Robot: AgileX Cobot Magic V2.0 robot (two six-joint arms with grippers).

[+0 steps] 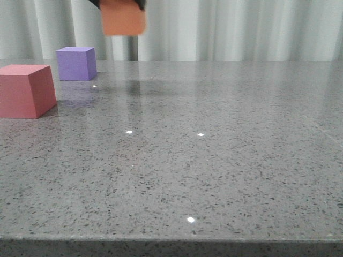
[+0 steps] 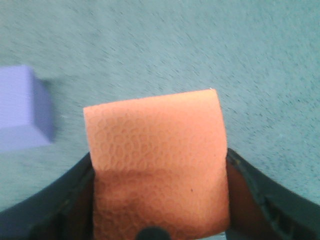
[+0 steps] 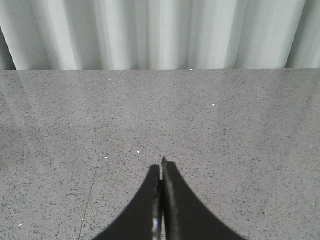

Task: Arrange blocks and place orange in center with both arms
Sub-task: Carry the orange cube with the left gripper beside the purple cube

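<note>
my left gripper (image 2: 157, 200) clamping the orange cube (image 1: 124, 19) high above the table (image 1: 225, 160), purple cube (image 1: 76, 63) and red cube (image 1: 25, 90) resting far left, right gripper (image 3: 161, 172) pinched closed, holding nothing

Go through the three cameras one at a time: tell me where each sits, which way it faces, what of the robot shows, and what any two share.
Front view: low at the table's near edge, looking forward at the red-pink cube, purple cube and curtain; only a dark bit of the left pincer shows, holding the orange cube aloft.
Left wrist view: looks down over the left pincer, shut on the orange cube.
Right wrist view: looks across the bare table past the shut right pincer.
Front and left wrist share the orange and purple cubes.
</note>
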